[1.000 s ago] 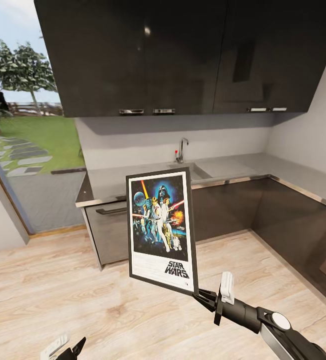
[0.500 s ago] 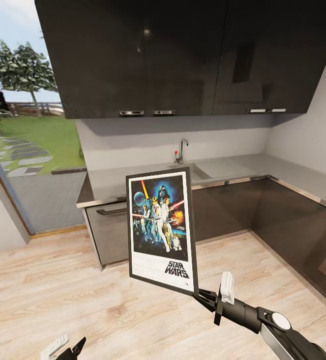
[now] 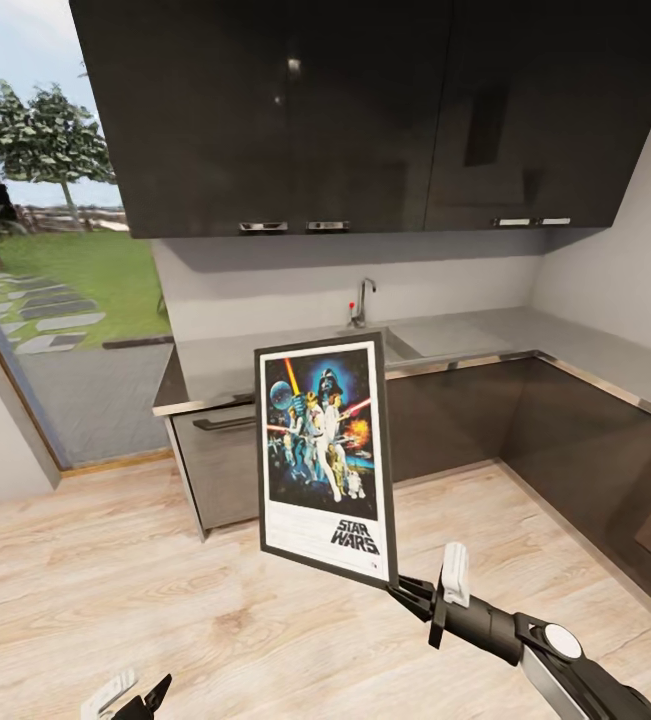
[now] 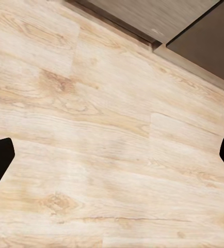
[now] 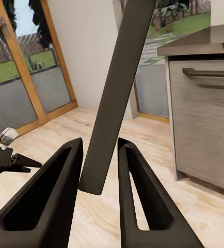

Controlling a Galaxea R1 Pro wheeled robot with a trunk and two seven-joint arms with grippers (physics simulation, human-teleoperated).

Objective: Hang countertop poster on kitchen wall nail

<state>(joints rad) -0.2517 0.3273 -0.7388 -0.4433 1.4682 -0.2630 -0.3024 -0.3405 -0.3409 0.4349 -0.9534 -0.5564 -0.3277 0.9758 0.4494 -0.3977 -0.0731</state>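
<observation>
Holding: the poster [image 3: 325, 458] is off the table [image 3: 485, 345], carried upright in the air in front of the dark lower cabinets [image 3: 465, 420].
Poster axis: long side runs nearly vertical, leaning slightly; printed face turned toward the head camera.
Grip: right gripper [image 3: 397, 590] pinches the poster's bottom right corner; in the right wrist view the dark panel edge [image 5: 117, 88] rises from between the jaws, which are narrow around it.
Direction from jaws: the poster stands up and away from the right jaws, almost all its length above them.
Other arm: left gripper [image 3: 130, 694] low over the wood floor [image 3: 115, 590], jaws wide, holding nothing.
Nearer arm: the right.
Nails: no wall nail can be made out.
</observation>
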